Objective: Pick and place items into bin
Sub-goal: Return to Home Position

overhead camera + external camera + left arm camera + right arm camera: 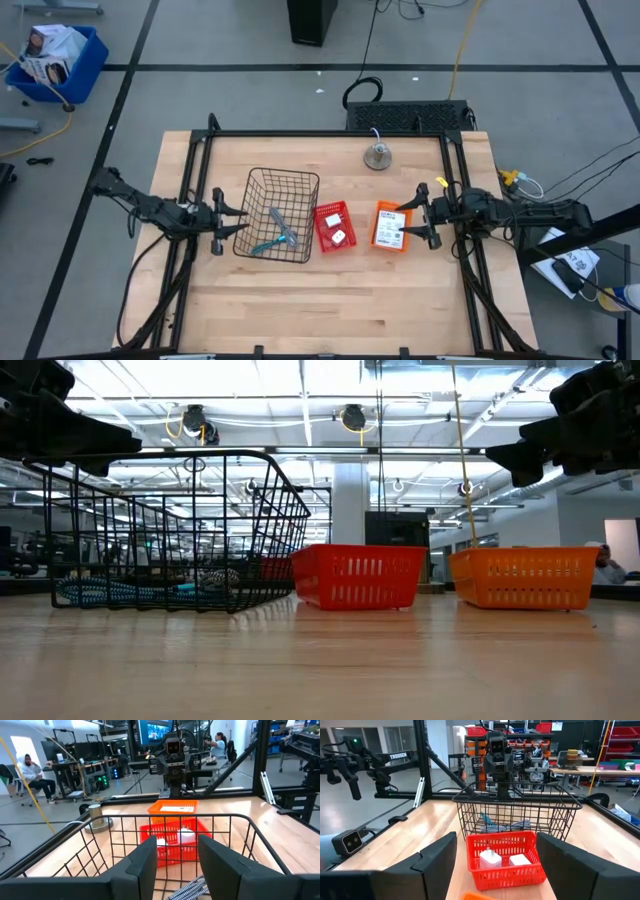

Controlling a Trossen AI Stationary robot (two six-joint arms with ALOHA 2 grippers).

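Hanging empty, jaws apart, the left gripper (236, 221) sits nine o'clock of the wire basket (283, 172), the right gripper (410, 220) three o'clock of the orange basket (378, 228).

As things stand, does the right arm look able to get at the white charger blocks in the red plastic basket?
Probably yes: the right gripper is open, the red plastic basket is open-topped, and only the low orange plastic basket stands between them.
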